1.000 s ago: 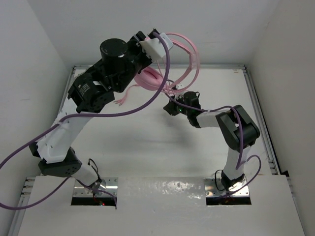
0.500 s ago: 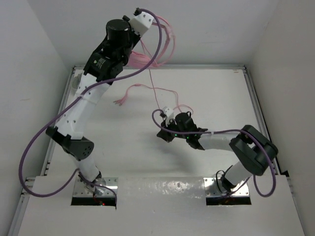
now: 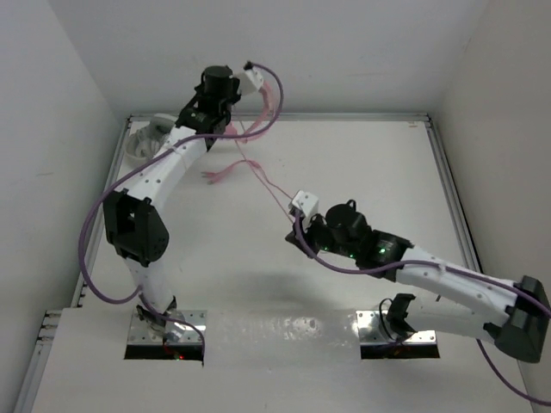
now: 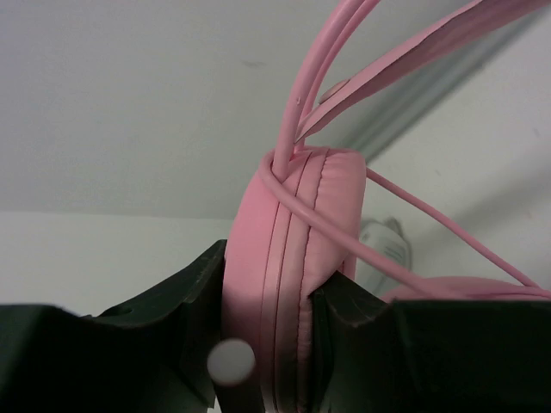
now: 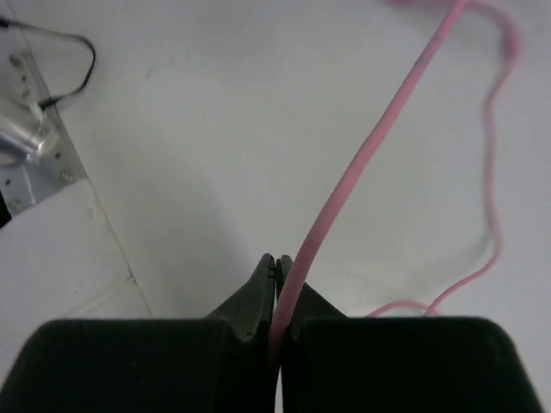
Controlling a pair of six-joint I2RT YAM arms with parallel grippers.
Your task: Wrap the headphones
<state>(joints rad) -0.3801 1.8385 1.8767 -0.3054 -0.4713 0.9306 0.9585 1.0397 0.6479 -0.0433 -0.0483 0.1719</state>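
One turn of cable (image 4: 331,228) crosses the pink headphones' earcup (image 4: 258,258) clamped in my left tool (image 4: 267,297). My right tool (image 5: 277,274) pinches the cable tight. Most wrapping is left, I judge.

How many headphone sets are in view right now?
2. The pink headphones are clamped in the left gripper at the table's far edge, cable pinched by the right gripper; grey-white headphones sit at the far-left corner, partly hidden.

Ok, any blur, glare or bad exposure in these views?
Top external: sharp, evenly lit, soft arm shadows on the table. Left wrist: earcup fairly sharp, background soft. Right wrist: cable slightly soft, right pincer nearly black.
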